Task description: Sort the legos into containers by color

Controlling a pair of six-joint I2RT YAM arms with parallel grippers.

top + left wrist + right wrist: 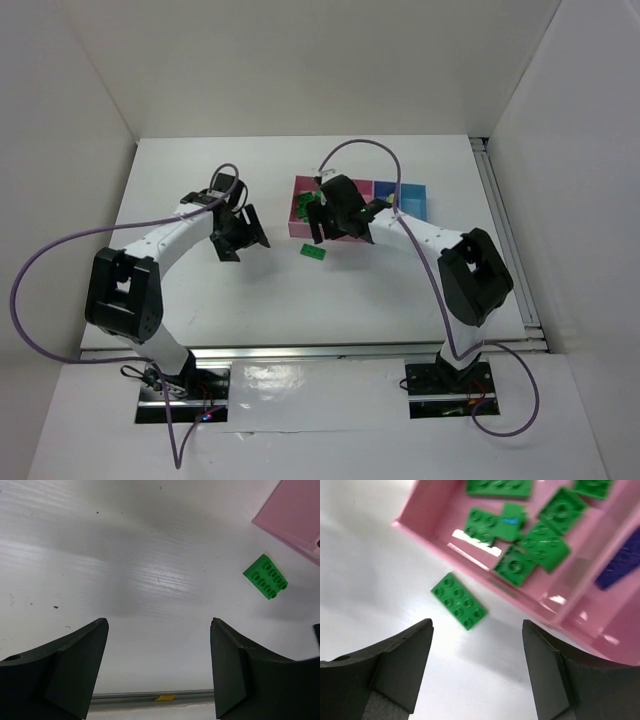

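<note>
A green lego brick (314, 252) lies on the white table just in front of the large pink bin (298, 226). It also shows in the right wrist view (459, 601) and in the left wrist view (265, 576). Several green legos (530, 545) lie in the large pink bin (427, 502); a purple one (620, 565) lies in the narrower pink bin beside it. My right gripper (477, 667) is open and empty, hovering above the table close to the loose brick. My left gripper (159, 665) is open and empty over bare table to the left.
The blue bin (386, 190) and light blue bin (413, 203) continue the row to the right, partly hidden by the right arm. A metal rail (150, 696) runs along the table's near edge. White walls close in the table.
</note>
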